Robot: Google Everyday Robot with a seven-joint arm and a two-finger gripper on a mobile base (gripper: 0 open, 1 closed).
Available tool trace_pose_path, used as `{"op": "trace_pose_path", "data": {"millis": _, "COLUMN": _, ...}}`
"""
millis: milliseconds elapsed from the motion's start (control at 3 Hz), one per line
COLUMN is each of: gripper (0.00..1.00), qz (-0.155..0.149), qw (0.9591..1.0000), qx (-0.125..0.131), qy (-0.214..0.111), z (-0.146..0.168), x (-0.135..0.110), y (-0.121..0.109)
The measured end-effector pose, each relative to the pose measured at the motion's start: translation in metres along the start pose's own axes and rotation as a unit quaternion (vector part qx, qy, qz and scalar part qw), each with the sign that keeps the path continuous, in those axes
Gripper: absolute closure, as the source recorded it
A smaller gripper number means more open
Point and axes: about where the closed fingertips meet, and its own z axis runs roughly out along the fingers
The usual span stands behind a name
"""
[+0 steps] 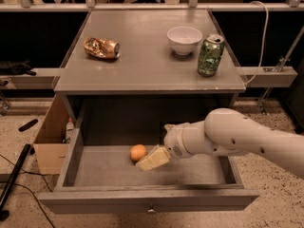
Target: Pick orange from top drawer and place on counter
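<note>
The orange (138,152) lies on the floor of the open top drawer (114,172), left of centre. My gripper (151,159) reaches into the drawer from the right on a thick white arm. Its cream fingers sit just right of the orange and slightly nearer the drawer front, close to it or touching. The counter (147,61) is the grey top above the drawer.
On the counter lie a crushed gold-brown can (101,47) at the left, a white bowl (184,39) and a green soda can (210,55) at the right. A cardboard box (50,137) stands on the floor left of the cabinet. A small knob (150,207) sits on the drawer front.
</note>
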Motion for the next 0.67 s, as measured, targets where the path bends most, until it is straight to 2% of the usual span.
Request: {"op": "trace_pose_path", "data": {"millis": 667, "gripper": 0.0, "qz": -0.005, "qw": 0.9998, "qx": -0.003, "qy": 0.019, "z": 0.034, "x": 0.011, "y": -0.013}}
